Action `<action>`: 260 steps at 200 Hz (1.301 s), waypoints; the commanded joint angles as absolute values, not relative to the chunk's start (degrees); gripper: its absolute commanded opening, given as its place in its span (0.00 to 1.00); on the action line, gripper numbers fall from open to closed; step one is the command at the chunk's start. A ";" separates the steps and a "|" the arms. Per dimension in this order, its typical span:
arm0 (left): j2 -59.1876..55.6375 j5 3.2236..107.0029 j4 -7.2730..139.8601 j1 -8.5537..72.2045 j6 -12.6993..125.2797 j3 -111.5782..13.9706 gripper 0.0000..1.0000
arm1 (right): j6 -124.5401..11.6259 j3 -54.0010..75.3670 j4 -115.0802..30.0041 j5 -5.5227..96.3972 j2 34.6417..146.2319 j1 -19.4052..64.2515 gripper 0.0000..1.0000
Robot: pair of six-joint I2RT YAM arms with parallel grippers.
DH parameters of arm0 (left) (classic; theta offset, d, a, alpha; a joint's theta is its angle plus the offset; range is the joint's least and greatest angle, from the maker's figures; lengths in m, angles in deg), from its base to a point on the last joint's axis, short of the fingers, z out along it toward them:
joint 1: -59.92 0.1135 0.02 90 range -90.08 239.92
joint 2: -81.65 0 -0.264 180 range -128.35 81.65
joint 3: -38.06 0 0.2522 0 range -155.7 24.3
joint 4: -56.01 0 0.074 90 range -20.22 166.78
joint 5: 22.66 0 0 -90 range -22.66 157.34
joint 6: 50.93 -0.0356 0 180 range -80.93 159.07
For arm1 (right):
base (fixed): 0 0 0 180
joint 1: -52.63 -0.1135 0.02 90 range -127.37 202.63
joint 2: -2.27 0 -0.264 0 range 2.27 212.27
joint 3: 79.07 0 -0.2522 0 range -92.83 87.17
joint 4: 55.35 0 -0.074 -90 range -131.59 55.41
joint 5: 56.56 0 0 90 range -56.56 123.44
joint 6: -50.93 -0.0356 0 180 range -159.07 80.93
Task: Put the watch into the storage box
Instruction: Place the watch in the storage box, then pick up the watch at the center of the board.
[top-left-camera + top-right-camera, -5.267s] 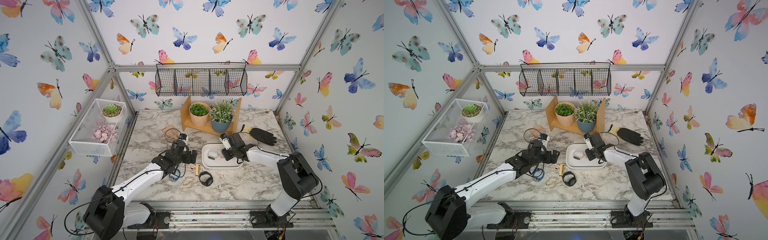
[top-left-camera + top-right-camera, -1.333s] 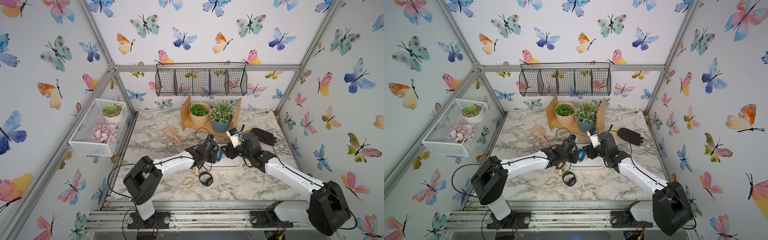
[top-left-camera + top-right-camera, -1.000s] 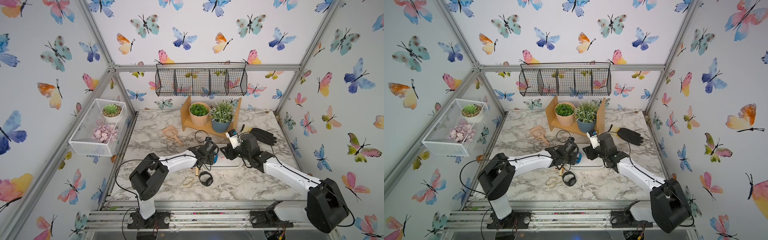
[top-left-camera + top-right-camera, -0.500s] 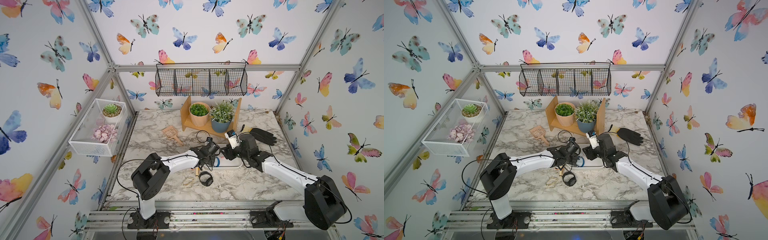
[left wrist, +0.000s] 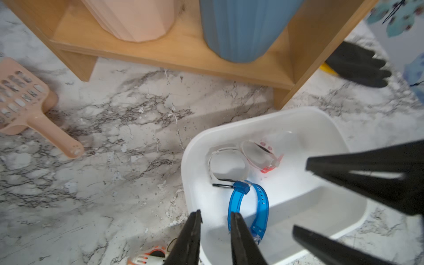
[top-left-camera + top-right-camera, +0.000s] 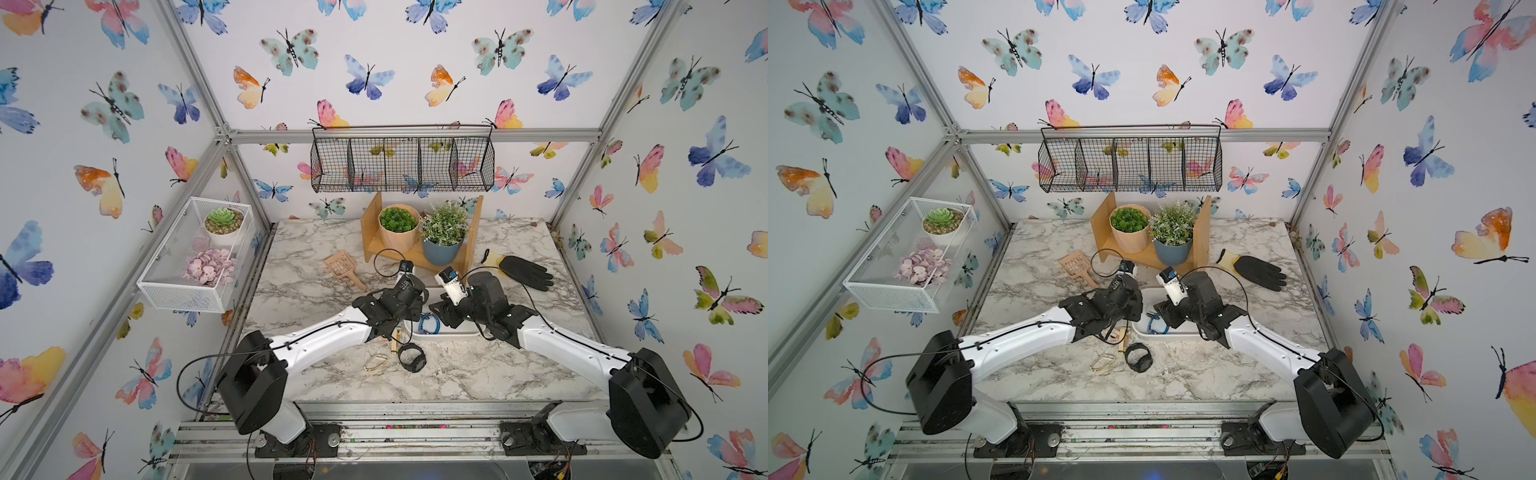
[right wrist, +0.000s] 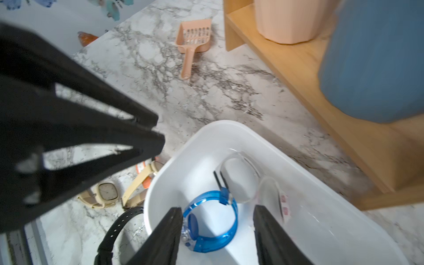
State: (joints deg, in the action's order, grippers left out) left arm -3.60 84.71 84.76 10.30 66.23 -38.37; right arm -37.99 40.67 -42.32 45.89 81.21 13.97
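Note:
A blue watch (image 5: pixel 259 202) lies inside the white storage box (image 5: pixel 263 114), beside a white watch (image 5: pixel 227 165) and a clear pink-marked one (image 5: pixel 261 151). My left gripper (image 5: pixel 216 213) is open over the box's near rim with nothing between its fingers; the blue watch is just beside one finger. My right gripper (image 7: pixel 218 207) is open and straddles the blue watch (image 7: pixel 213 220) in the storage box (image 7: pixel 229 125); one finger looks close against the watch face, the other stands apart. In both top views the two grippers meet over the storage box (image 6: pixel 449 334) (image 6: pixel 1167 334).
On the marble in front of the box lie a black watch (image 6: pixel 412 357), a beige watch (image 7: pixel 106 191) and a gold clip (image 6: pixel 376 362). A wooden stand (image 6: pixel 415 257) with two potted plants stands behind; a peach scoop (image 6: pixel 343 268) lies left, a black glove (image 6: pixel 523 272) right.
My left gripper was shut on the blue watch and has opened, leaving the watch in the box. The right gripper's jaws have narrowed slightly around it.

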 commanded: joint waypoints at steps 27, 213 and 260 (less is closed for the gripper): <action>7.69 84.69 84.50 19.70 66.36 -28.97 0.32 | -34.79 35.69 -43.39 43.06 86.31 6.34 0.56; 20.30 68.64 76.46 36.02 70.05 -8.14 0.35 | -36.08 13.66 -32.66 34.98 113.04 -4.24 0.52; 20.53 69.01 76.79 36.11 69.83 -7.64 0.35 | -35.47 11.55 -31.48 35.59 115.81 -4.50 0.51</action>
State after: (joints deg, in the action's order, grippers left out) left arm 19.53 70.22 77.26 35.87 69.99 -7.95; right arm -35.19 13.35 -33.16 36.25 113.97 -4.06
